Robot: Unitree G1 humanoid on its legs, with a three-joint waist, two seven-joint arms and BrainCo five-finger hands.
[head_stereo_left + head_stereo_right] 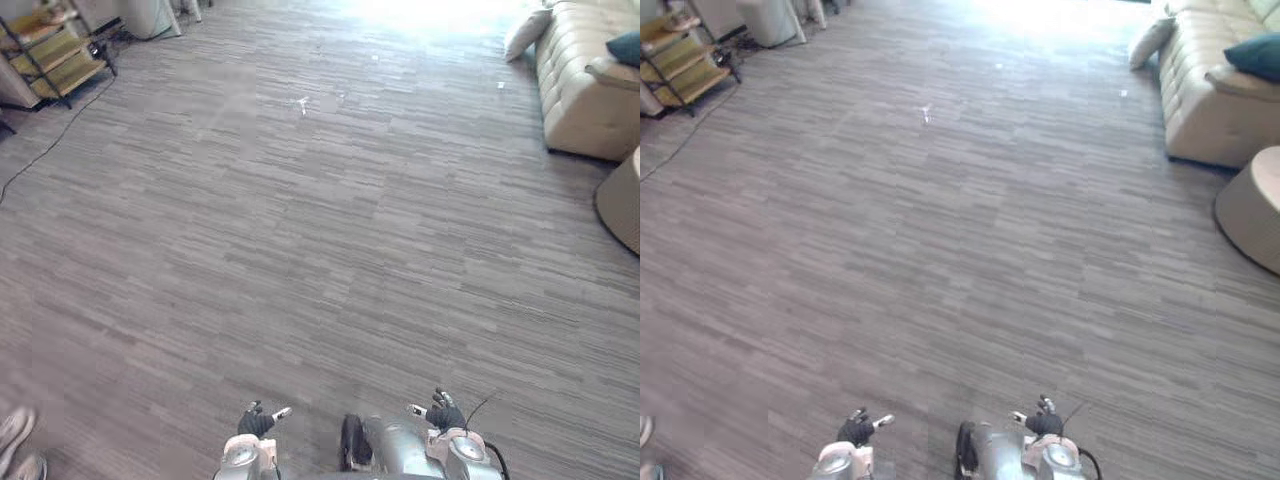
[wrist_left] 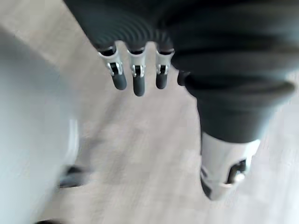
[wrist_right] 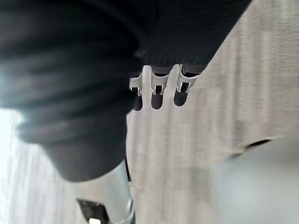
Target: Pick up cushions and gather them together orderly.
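Observation:
A beige cushion [image 1: 527, 33] leans against the end of a cream sofa [image 1: 580, 95] at the far right of the room. A dark teal cushion [image 1: 626, 46] lies on the sofa's seat, partly cut off by the view's edge. Both of my hands hang low at the near edge, far from the cushions. My left hand [image 1: 258, 422] has relaxed fingers [image 2: 135, 79] over bare floor and holds nothing. My right hand [image 1: 443, 411] is likewise open and empty, its fingers [image 3: 159, 93] straight.
A round beige ottoman [image 1: 622, 200] stands in front of the sofa at the right edge. A wooden shelf rack [image 1: 50, 50] stands at the far left with a cable [image 1: 40, 150] trailing on the floor. A person's shoes [image 1: 15, 440] show at the lower left. A small white scrap [image 1: 302, 104] lies mid-floor.

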